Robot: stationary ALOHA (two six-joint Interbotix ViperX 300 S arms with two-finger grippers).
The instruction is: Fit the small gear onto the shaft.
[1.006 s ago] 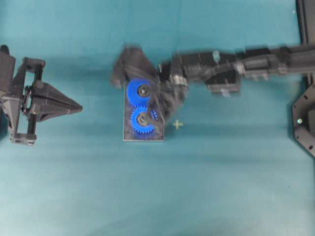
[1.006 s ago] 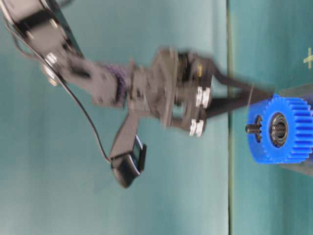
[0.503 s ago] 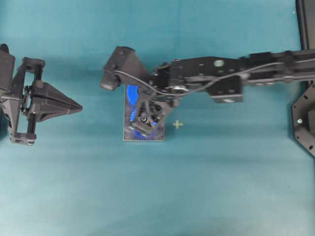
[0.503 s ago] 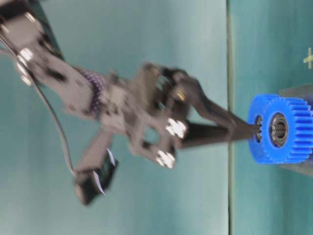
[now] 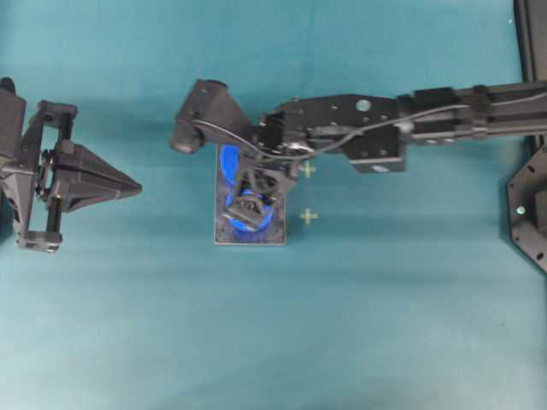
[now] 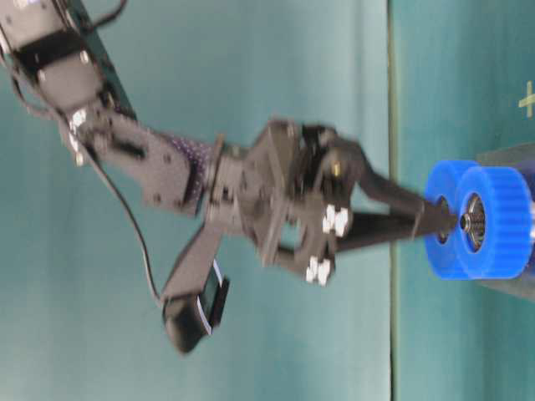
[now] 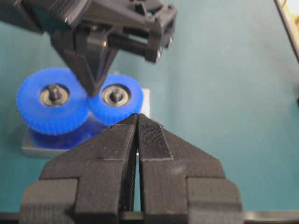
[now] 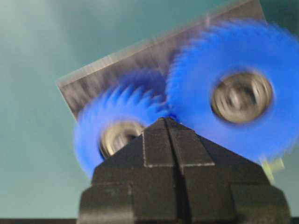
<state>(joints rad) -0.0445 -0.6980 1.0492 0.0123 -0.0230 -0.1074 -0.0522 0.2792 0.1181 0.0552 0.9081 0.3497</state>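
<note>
Black plastic on your far left first: the left gripper (image 5: pixel 137 186) sits parked well clear of the work, its two jaws pressed together on nothing, same spot as a second ago.

Move right and you hit the dark grey rectangular metal plate (image 5: pixel 224 237). Count two blue gears on it. The larger bright blue toothed gear (image 7: pixel 51 101) is on one side, and the small bright blue gear with the black-and-silver bearing hub (image 7: pixel 116 97) sits right next to it with teeth meshed. Only one shaft (image 7: pixel 116 96) shows, as a silvery bit in the middle of the larger gear's hub, so the gear is seated on it.

Now the part that changed. A second ago your right gripper (image 5: pixel 244 211) was off to the plate's right edge and both gears were in plain sight from above. Now it has swung in over the plate and covers most of them. Its jaws are clamped shut, holding nothing, with the tip down at the small gear's hub. The right wrist view has both gears smeared with blur, and the table-level view shows blurred teeth too.

Two small cross marks (image 5: pixel 308 216) on the teal table (image 5: pixel 385 325), just right of the plate.
</note>
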